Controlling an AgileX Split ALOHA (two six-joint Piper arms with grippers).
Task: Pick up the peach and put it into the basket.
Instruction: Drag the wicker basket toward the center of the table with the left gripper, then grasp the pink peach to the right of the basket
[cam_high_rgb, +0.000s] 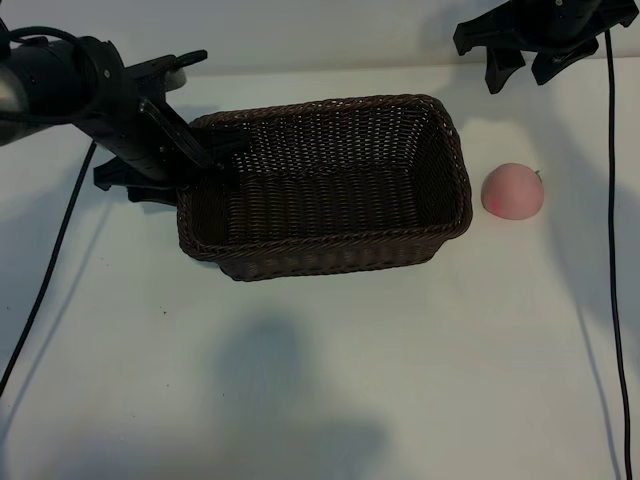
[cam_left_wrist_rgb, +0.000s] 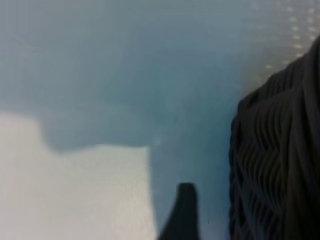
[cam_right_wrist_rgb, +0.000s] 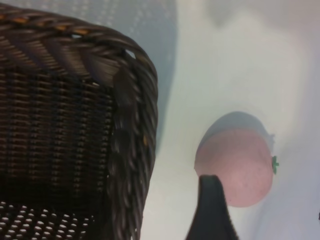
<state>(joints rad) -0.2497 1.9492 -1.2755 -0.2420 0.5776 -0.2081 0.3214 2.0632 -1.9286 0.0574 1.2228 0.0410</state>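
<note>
Wicker lies toward the far side: the basket (cam_high_rgb: 325, 185), dark brown, rectangular, with rounded corners and a braided rim, stands empty on the white table (cam_high_rgb: 300, 380). All else is best placed from it. At its left end the left gripper (cam_high_rgb: 205, 160) reaches over the rim corner; whether its fingers are spread or pinching the rim I cannot tell, and the left wrist view gives only one dark fingertip beside the woven wall. Just off the basket's right end, apart from it and resting on the table, lies the peach (cam_high_rgb: 513, 190): small, round, pale pink, with a redder blush low on one side and a tiny green stem, far smaller than the basket. Beyond the basket's far right corner the right gripper (cam_high_rgb: 525, 60) hangs with jaws spread, holding nothing, and its wrist view shows one fingertip (cam_right_wrist_rgb: 212, 210) pointing at the fruit.

The step in hand seems to be the approach to the peach. To do it well, the right gripper should descend with fingers straddling the fruit's widest part, close gently since the skin looks smooth and round enough to roll, then lift clear of the rim before crossing over the basket.
</note>
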